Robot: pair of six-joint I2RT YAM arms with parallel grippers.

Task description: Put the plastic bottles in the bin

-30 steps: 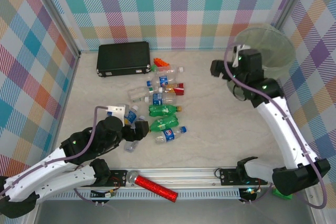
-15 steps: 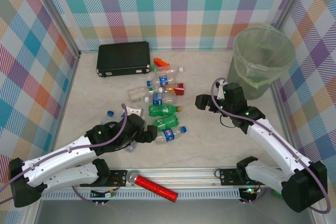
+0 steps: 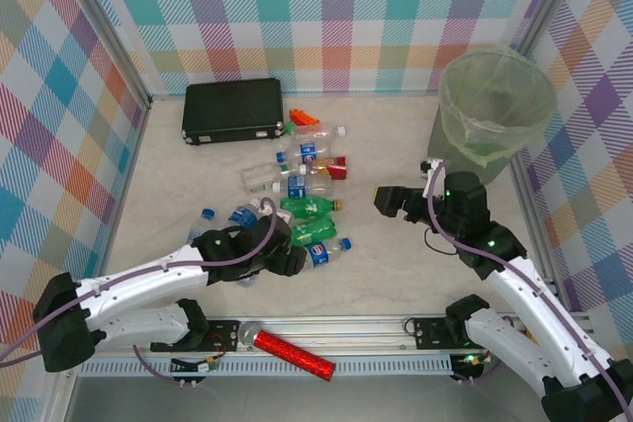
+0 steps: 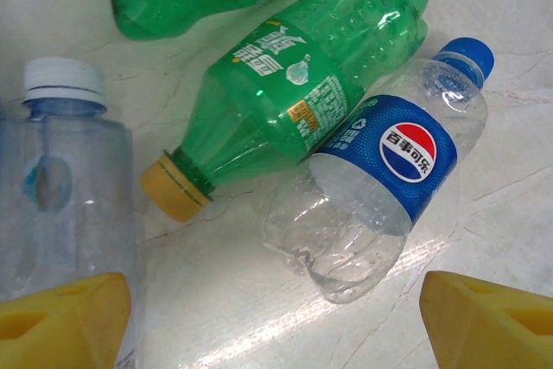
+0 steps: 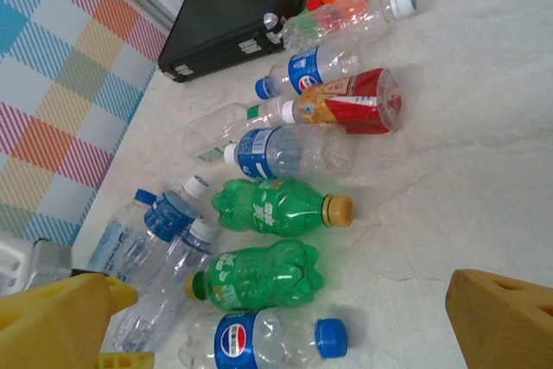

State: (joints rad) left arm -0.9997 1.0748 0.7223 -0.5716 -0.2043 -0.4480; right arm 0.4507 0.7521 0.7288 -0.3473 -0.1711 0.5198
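Returned from far-right bin (image 3: 487, 157) with right hand (image 3: 388, 202) spread and empty (drop presumably made). Swung left hand (image 4: 276, 317) rightward over clear blue-label bottle (image 4: 380, 187), lying on bench (image 4: 216, 300) beside green bottle (image 4: 294, 101), with jaws wide, gripping nothing. Pickup judged next.

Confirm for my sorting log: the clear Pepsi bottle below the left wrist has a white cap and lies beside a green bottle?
No. The left wrist view shows the clear Pepsi bottle has a blue cap; it does lie beside the green bottle.
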